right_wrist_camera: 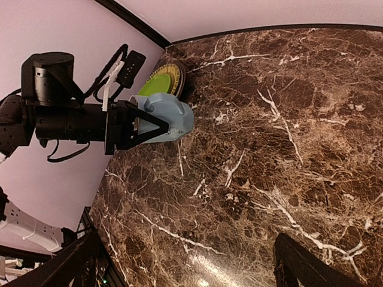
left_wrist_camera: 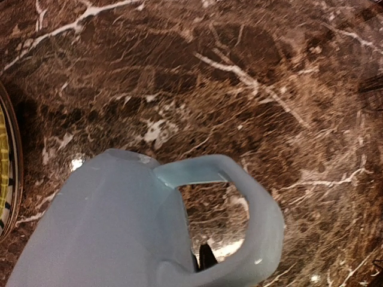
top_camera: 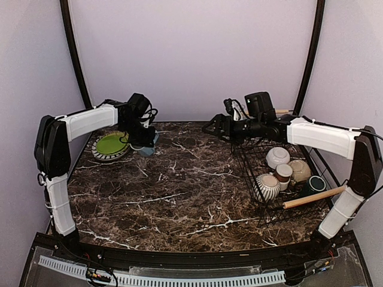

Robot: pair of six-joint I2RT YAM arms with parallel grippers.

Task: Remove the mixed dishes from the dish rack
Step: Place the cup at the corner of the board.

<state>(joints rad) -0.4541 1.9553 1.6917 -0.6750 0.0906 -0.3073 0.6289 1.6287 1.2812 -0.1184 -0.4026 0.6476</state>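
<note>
operator: where is there room?
spotter: you have bare marble over the middle of the table [top_camera: 179, 191], from 6 toward 12 o'clock.
operator: what's in the way?
spotter: at 10 o'clock, the lime-green plate [top_camera: 109, 144], with the left gripper [right_wrist_camera: 149, 124] clamped on the light blue mug [right_wrist_camera: 173, 116] just beside it. at 3 o'clock, the dish rack [top_camera: 314, 197], with the right arm [top_camera: 320, 136] over its far end.

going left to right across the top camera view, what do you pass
green plate → blue mug → right gripper → striped bowl → dark green mug
</note>
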